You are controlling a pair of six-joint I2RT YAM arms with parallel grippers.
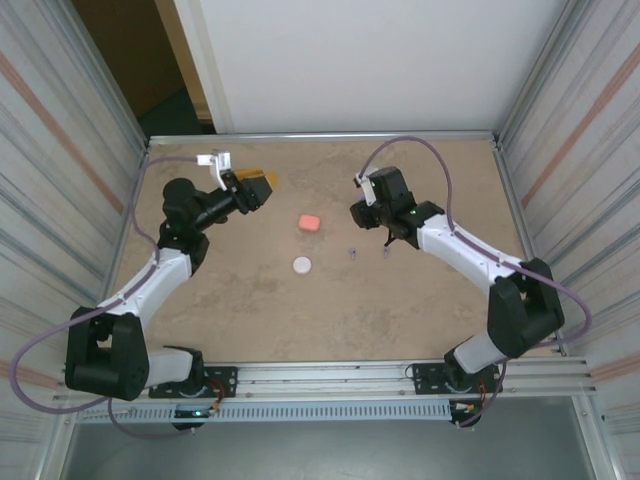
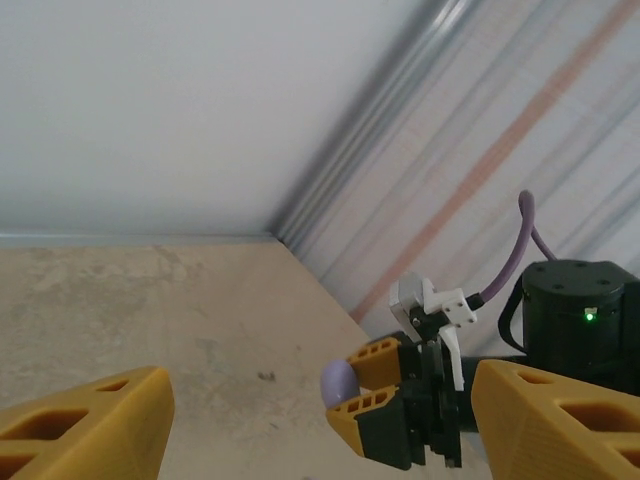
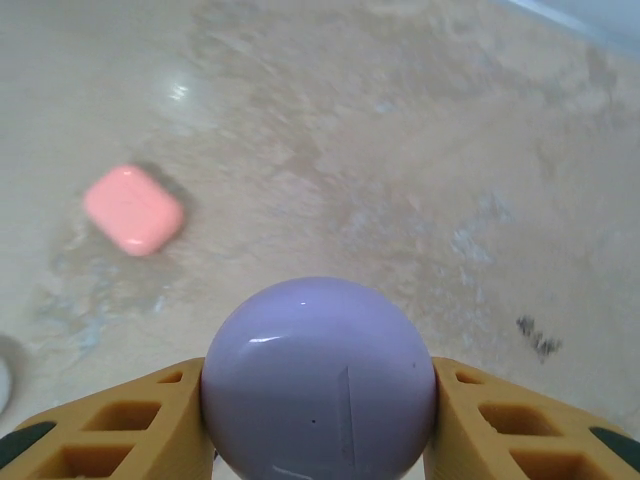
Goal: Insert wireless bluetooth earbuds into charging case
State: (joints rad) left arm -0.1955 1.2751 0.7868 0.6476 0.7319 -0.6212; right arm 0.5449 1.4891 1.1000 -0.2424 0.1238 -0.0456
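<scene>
Earbuds [image 1: 351, 251]: two tiny light purple specks lying loose on the table [image 1: 250, 320], side by side and slightly apart, just nearer the bases than the right arm's wrist. None is in a case yet. They are too small to tell stem direction. Purple case [image 3: 318, 370] is clamped between the yellow fingers of the right gripper [image 3: 320, 405] and held clear of the table. A seam line shows on its rounded face, and the lid looks shut. It is probably held aloft so the other arm can reach the lid. Left gripper [image 1: 258, 187] faces it from across the middle, jaws spread wide with nothing between them, apparently posed to open or steady the case. Pink case [image 1: 309, 222] lies flat and closed on the table between the two grippers. Round white case [image 1: 302, 265] sits nearer the bases, apart from the pink one, and neither is touched. The lid must come open before any bud can be seated. The buds are tiny, so pinching one up looks fiddly.
</scene>
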